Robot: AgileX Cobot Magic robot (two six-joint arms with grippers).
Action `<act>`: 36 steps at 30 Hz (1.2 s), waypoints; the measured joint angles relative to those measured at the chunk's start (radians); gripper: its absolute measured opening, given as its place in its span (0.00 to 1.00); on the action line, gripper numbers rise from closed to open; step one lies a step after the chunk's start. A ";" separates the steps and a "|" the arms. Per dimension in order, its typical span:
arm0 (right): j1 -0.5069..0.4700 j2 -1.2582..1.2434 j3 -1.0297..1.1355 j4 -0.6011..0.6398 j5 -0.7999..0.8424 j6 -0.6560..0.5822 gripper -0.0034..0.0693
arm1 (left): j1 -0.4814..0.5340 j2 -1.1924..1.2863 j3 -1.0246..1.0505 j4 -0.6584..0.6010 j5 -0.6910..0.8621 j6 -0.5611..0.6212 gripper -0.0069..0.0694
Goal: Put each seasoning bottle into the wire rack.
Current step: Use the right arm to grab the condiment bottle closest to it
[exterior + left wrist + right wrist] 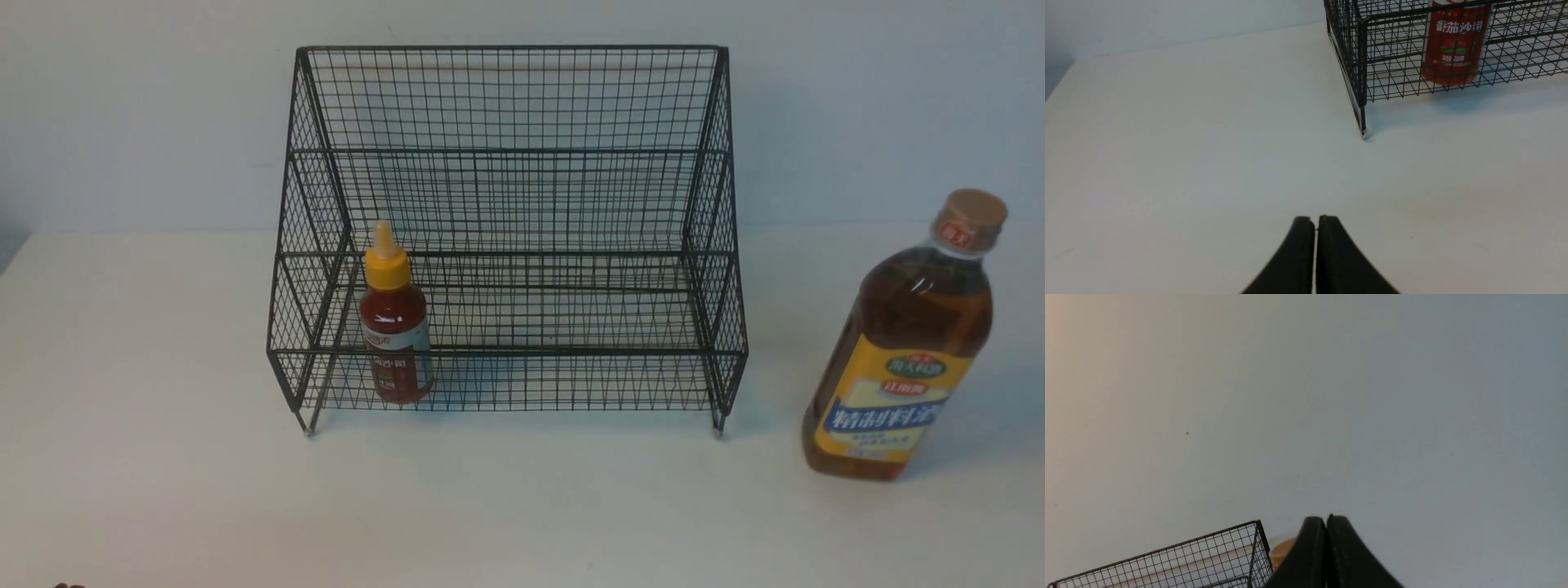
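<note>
The black wire rack (506,98) stands at the back middle of the white table. The small red sauce bottle (396,327) with a yellow nozzle cap stands upright inside the rack's lower tier, near its left end; the left wrist view shows its lower body (1455,45) behind the mesh (1388,69). The tall amber bottle (902,343) with a tan cap stands on the table to the right of the rack, outside it. My left gripper (1315,219) is shut and empty over bare table, short of the rack's front left foot. My right gripper (1326,518) is shut and empty, raised, with the rack's top corner (1257,526) and the tan cap (1282,551) below it.
A pale wall (122,106) rises right behind the rack. The white table (163,457) stretches left of and in front of the rack. Neither arm shows in the front view.
</note>
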 joint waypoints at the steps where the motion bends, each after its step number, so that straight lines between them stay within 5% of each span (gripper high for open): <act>1: 0.000 0.080 -0.042 -0.040 -0.006 0.006 0.03 | 0.000 0.000 0.000 0.000 0.000 0.000 0.08; 8: 0.059 0.446 -0.170 -0.178 -0.035 0.010 0.07 | 0.000 0.000 0.000 0.000 0.000 0.000 0.08; 13: 0.160 0.718 -0.254 -0.181 -0.166 0.001 0.32 | 0.000 0.000 0.000 0.000 0.000 0.000 0.08; 23: 0.166 1.002 -0.339 -0.154 -0.298 -0.068 0.77 | 0.000 0.000 0.000 0.000 0.000 0.000 0.08; 36: 0.157 1.126 -0.392 -0.030 -0.345 -0.186 0.76 | 0.000 0.000 0.000 0.000 0.000 0.000 0.08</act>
